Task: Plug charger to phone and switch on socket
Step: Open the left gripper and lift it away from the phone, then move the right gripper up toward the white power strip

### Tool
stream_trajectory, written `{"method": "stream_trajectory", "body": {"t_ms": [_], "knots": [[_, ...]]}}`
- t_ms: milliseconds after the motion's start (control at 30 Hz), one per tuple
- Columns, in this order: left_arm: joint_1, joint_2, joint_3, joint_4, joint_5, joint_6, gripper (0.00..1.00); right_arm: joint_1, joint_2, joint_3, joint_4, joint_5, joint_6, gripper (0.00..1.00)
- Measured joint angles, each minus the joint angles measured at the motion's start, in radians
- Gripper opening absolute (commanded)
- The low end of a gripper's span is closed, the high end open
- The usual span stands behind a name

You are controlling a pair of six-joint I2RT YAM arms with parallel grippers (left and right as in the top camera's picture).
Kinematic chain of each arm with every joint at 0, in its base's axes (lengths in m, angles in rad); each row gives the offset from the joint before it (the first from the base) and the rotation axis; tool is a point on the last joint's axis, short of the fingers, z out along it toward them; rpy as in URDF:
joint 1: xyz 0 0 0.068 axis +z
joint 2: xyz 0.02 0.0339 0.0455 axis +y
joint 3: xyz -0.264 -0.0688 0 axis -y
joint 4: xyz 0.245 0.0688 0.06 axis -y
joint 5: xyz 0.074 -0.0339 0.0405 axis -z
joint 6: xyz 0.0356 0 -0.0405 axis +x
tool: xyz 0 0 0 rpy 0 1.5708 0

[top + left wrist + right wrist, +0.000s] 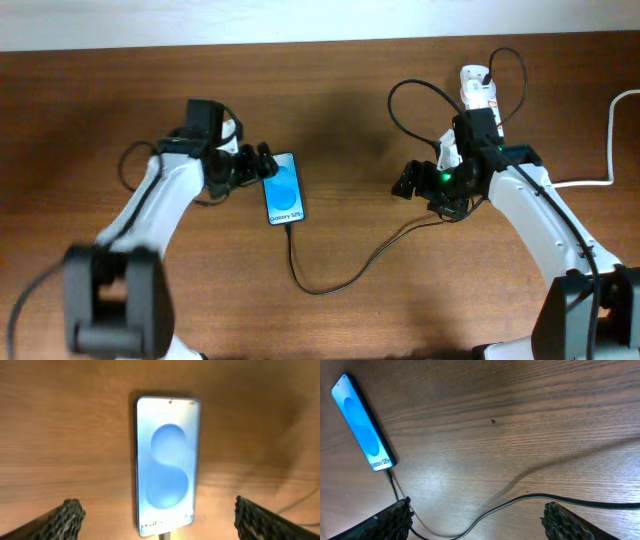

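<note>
My left gripper (pixel 262 163) stands wide open just left of the phone (pixel 283 188), which lies flat, screen up, with the charger (pixel 330 285) meeting its bottom edge. My right gripper (pixel 405 183) hangs wide, holding nothing. The socket (pixel 476 90) lies beyond it.

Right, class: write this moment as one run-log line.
charger: in phone | left gripper: open, empty | right gripper: open, empty | socket: switch unclear
</note>
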Motion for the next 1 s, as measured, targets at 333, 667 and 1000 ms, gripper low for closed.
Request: {"method": "stream_trajectory", "body": {"t_ms": [333, 667, 1000], "knots": [[0.000, -0.508, 0.017, -0.383, -0.219, 0.014, 0.99, 0.000, 0.000, 0.000, -0.054, 0.063, 0.000, 0.85], [0.000, -0.905, 0.018, -0.599, -0.400, 0.008, 0.99, 0.000, 0.000, 0.000, -0.079, 0.086, 0.000, 0.86], [0.000, -1.307, 0.020, -0.686, -0.541, 0.005, 0.99, 0.000, 0.000, -0.005, -0.083, 0.096, 0.000, 0.86]]}}
